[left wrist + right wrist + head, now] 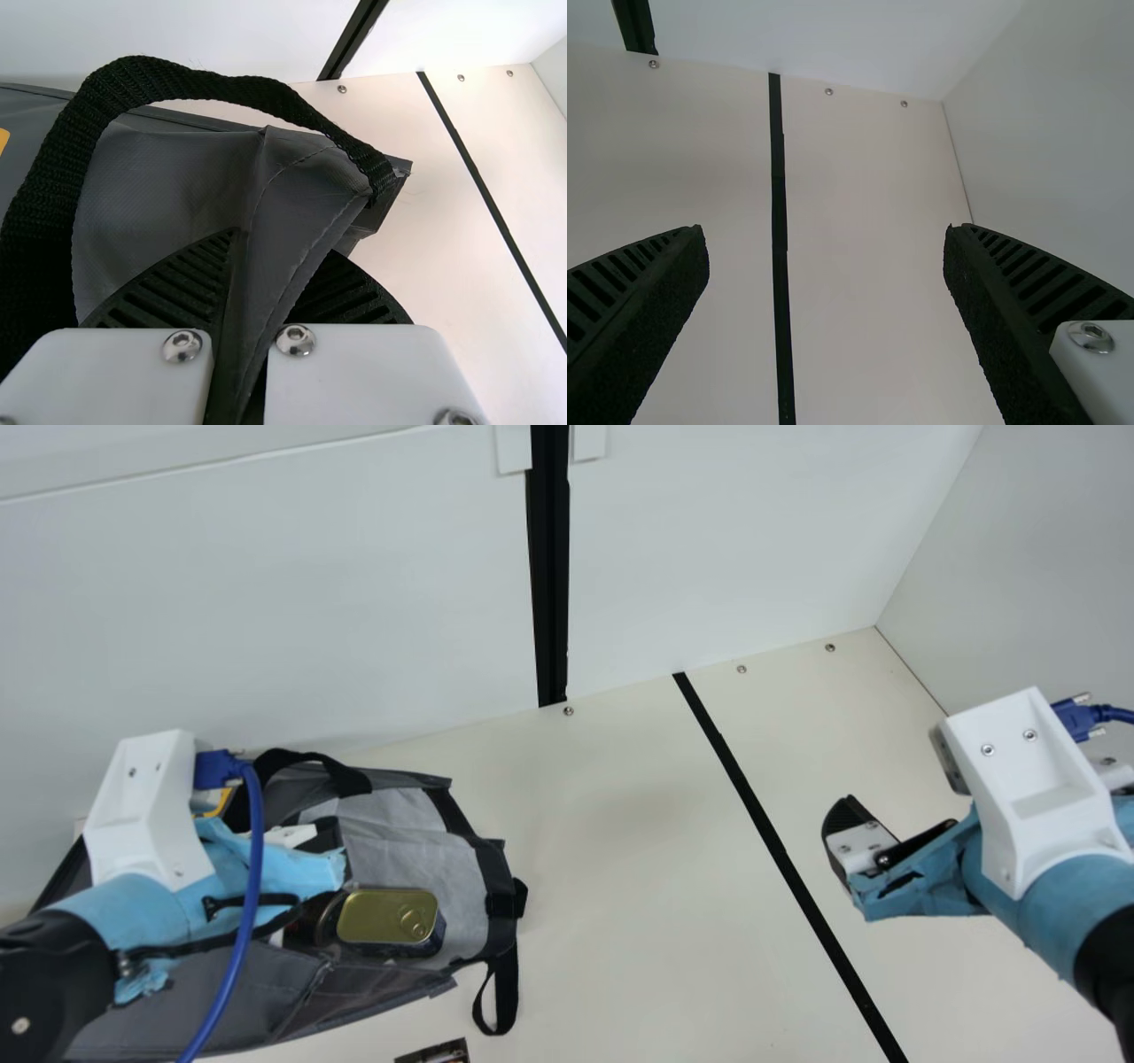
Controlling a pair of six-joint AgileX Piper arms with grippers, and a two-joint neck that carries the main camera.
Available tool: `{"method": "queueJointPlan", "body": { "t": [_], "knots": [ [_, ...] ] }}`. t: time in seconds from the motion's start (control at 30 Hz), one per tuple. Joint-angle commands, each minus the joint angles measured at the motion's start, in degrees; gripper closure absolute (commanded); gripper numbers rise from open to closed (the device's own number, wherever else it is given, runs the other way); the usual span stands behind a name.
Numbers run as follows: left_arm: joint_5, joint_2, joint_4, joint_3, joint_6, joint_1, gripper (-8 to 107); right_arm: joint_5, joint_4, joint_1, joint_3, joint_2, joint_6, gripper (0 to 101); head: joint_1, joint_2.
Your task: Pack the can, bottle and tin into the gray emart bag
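Note:
The gray bag (412,868) lies open at the main view's left. Inside it, toward the near side, rests a tin (388,915) with a gold lid, and a dark rounded item (330,921), partly hidden by my left arm, touches its left side. My left gripper (330,840) is over the bag; in the left wrist view, the left gripper (252,283) is shut on a fold of the gray bag (168,186), beside a black strap. Off to the right, above the table, my right gripper (858,837) stays apart from the bag; the right wrist view shows the right gripper (826,239) open, with nothing between its fingers.
A dark printed item (434,1052) is cut off by the main view's bottom edge, just in front of the bag. White walls (292,602) rise behind and at the right. A black stripe (771,833) crosses the table between bag and right arm.

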Motion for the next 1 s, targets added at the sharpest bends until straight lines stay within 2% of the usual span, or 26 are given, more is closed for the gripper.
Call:
{"method": "queueJointPlan", "body": {
  "t": [0.0, 0.43, 0.73, 0.97],
  "knots": [
    [0.0, 0.0, 0.0, 0.0, 0.0, 0.0, 89, 0.89, -0.89, 0.53, -0.3, 0.0, 0.88, 10, -1.3, -0.05],
    [0.0, 0.0, 0.0, 0.0, 0.0, 0.0, 89, 4.19, -4.06, 3.8, -1.36, 0.09, 4.6, 10, -1.3, -0.05],
    [0.0, 0.0, 0.0, 0.0, 0.0, 0.0, 89, 3.66, -3.17, 5.13, -1.67, 1.61, 4.88, 10, -1.3, -0.05],
    [0.0, 0.0, 0.0, 0.0, 0.0, 0.0, 89, 1.9, -1.12, 4.84, -2.2, 3.87, 3.42, 10, -1.3, -0.05]
  ]
}}
